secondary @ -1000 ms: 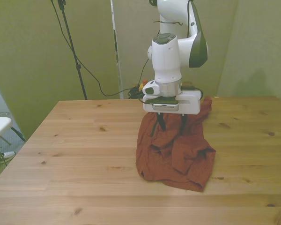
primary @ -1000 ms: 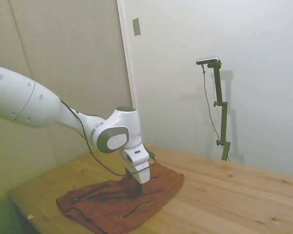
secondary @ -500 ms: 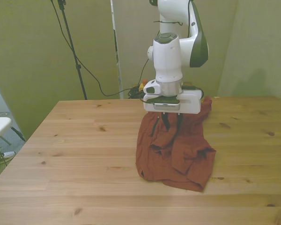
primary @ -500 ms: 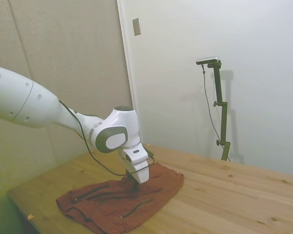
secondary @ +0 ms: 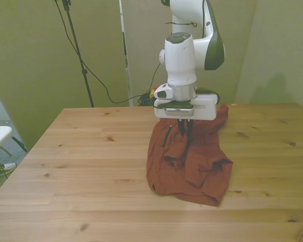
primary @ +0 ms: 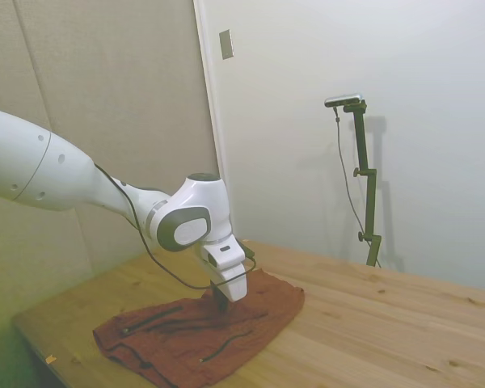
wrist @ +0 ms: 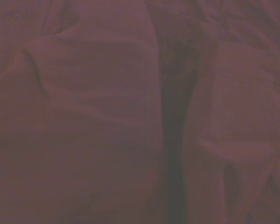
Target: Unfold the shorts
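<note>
Narrowed since before, gripper [secondary: 184,128] pinches shorts [secondary: 192,161] (fabric directly underneath).

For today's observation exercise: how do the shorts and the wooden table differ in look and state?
The shorts are rust-red, soft and rumpled into folds; the table is pale wood, flat and rigid. The shorts cover only a small patch, while the table spreads far wider. The gripper meets the shorts, not the table. Both are warm-toned.

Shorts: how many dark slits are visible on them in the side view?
3 on the shorts: one long slit toward the arm's side, one nearer the table's front edge, one short by the gripper. Folds may hide more.
</note>
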Controlling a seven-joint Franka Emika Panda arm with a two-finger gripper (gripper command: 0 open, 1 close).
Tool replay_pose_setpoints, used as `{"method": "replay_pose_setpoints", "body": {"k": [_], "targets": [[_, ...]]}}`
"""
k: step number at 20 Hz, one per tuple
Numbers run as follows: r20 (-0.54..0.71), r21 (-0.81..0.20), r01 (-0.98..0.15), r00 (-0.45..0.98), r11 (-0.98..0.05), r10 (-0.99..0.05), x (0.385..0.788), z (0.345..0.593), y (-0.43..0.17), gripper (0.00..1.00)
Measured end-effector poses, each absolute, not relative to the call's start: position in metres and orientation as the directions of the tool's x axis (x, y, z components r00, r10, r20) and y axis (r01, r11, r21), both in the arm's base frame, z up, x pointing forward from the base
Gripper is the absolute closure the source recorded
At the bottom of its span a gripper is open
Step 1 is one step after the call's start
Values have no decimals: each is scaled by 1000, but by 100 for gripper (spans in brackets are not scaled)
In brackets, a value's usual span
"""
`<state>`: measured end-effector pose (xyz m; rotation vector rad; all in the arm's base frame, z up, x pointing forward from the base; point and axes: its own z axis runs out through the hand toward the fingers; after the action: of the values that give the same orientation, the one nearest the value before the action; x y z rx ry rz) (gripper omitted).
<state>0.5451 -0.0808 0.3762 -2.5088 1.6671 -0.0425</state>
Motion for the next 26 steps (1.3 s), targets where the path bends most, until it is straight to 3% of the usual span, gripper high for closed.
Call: {"method": "replay_pose_setpoints", "body": {"k": [9,21,26], "targets": [[46,-200,-869,454,-453,-890,571,418,-58,100],[92,-265,-800,534,-538,-840,622,432,-1,100],[133,-253,-730,624,-635,-770,645,425,53,100]]}}
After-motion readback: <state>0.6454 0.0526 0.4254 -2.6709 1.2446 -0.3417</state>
